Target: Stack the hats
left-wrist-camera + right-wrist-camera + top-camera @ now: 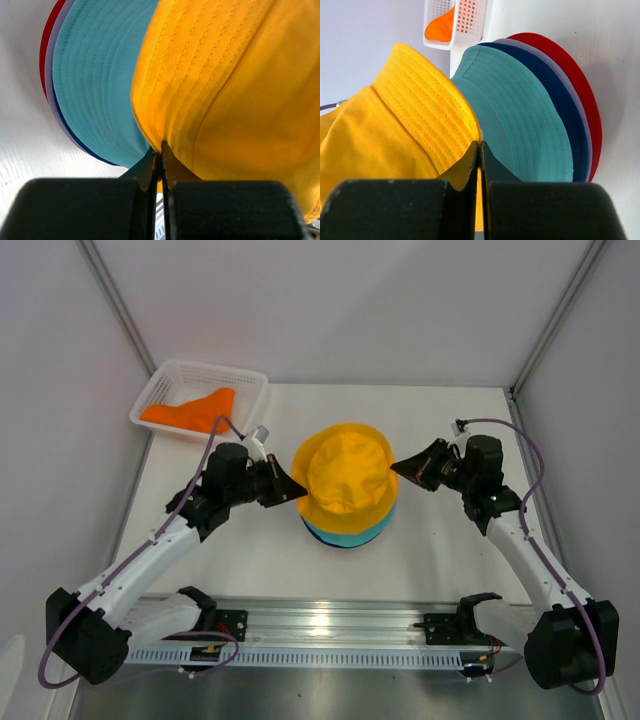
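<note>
HATS: six being counted | yellow hat (345,475) being held atop the four-hat stack (345,537) (teal, dark blue, lilac, red) mid-surface (250,550) | brim being pinched by left gripper (160,150) and right gripper (480,147), both clamped tight | one orange hat (190,410) being kept in the white basket (245,380)

White basket (252,398), far left
I see it, slatted plastic, sitting on the pale tabletop (440,540) at its far-left corner.

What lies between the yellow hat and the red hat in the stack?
Three brims: teal hat, dark blue hat, lilac hat, in that order from the top; the right wrist view shows them.
</note>
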### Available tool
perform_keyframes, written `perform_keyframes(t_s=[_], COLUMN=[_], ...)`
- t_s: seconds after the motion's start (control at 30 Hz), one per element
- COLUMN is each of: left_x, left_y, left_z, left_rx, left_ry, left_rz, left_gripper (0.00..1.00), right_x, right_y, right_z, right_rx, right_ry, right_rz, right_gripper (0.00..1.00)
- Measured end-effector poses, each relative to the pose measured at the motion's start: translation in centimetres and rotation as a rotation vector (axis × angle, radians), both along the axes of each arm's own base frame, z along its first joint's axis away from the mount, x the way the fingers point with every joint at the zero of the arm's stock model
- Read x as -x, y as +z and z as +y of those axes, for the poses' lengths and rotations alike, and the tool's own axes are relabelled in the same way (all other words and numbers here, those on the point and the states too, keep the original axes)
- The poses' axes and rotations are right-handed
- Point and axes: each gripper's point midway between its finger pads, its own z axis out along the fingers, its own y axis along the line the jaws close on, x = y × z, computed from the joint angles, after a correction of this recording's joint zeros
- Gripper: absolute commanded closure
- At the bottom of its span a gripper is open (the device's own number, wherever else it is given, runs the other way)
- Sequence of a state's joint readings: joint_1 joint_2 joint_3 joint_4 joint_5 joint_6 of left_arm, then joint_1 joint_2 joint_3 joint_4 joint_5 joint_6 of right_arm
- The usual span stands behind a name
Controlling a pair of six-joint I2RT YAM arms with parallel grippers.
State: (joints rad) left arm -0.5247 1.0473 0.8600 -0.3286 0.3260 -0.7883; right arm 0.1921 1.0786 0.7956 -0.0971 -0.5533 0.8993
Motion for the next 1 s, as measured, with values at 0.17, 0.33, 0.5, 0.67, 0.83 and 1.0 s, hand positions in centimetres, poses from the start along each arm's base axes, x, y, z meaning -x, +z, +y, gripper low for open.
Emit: perform_keyframes(t_s=[0.17,0.33,0.5,0.67,0.83,1.0], left_x=[0.5,1.7,2.3,1.4,0.2,-1.0], left_y=[0.5,-0.4,-2.4,-3.5,-5.5,-6.9], left_z=[0.1,0.3,1.0,1.2,0.8,0.0], left_rx=[0.022,0.06,0.04,0.006,-0.034,-0.055], left_ry=[0.005,0.012,0.036,0.067,0.076,0.075], left_rz=[0.015,0.046,0.078,0.081,0.13,0.168], left_gripper=[0.99,0.99,0.99,0.99,0.99,0.99], right_x=[0.2,1.0,1.7,1.8,1.3,0.4], right_y=[0.3,0.7,1.4,1.5,0.7,-2.0], right_z=[-0.1,-0.2,-0.3,-0.2,-0.3,-0.5], right_rx=[-0.02,-0.03,-0.027,-0.016,0.012,0.066], right_ry=[-0.015,-0.021,-0.018,-0.011,-0.018,-0.028], right_rz=[0.013,0.026,0.011,-0.003,-0.002,0.06], right_gripper=[1.0,1.0,1.0,1.0,1.0,1.0])
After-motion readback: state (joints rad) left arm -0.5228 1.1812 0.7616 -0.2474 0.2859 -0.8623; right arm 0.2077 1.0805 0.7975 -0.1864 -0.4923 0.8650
